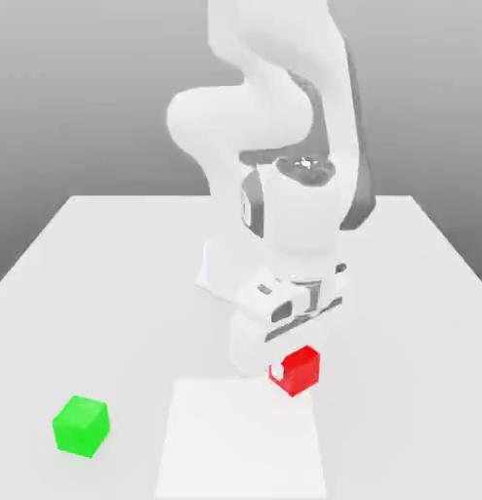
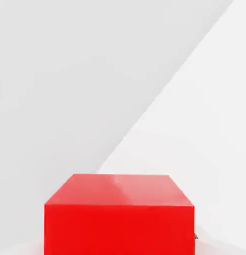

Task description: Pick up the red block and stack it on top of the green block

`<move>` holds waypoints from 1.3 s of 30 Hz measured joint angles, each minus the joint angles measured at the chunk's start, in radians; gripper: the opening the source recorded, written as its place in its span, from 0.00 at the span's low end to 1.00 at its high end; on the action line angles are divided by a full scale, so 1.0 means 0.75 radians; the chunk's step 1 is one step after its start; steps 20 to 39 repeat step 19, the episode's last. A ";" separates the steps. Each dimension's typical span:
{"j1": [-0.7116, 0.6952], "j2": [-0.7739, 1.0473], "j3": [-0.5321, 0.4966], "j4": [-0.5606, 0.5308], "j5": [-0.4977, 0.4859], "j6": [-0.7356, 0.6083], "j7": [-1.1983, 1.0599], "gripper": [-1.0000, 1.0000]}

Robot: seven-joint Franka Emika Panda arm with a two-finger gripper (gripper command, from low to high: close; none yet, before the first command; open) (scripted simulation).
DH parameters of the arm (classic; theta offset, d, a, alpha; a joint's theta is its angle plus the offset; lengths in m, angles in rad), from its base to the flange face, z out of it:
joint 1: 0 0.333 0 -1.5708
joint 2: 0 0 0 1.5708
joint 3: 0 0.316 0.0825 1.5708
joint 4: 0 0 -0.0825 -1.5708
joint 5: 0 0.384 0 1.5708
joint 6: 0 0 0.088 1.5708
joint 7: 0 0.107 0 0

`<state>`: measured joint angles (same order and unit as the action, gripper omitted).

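The jaws are clamped on the red block [image 1: 296, 371]; the green block [image 1: 80, 427] sits at the lower left of the exterior view.

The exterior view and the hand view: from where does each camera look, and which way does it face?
Exterior view: off the arm, looking slightly down at the tabletop; it shows the white arm down to the tool at the red block, with the green block standing apart.
Hand view: on the hand, facing the tabletop past the red block close in front; pale shapes beside the block are probably parts of the tool.
Shared: the red block and the tabletop.
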<state>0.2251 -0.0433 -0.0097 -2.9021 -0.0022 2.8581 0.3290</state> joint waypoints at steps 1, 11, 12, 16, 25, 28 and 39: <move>-0.029 -0.023 -0.017 0.013 0.001 -0.037 0.008 0.00; -0.595 0.148 -0.313 0.438 0.056 -0.294 0.169 0.00; -0.603 0.188 -0.310 0.453 0.077 -0.269 0.161 0.00; -0.640 0.364 -0.260 0.475 0.176 -0.120 0.095 1.00; -0.640 0.364 -0.260 0.475 0.176 -0.120 0.095 1.00; -0.640 0.364 -0.260 0.475 0.176 -0.120 0.095 1.00; -0.640 0.364 -0.260 0.475 0.176 -0.120 0.095 1.00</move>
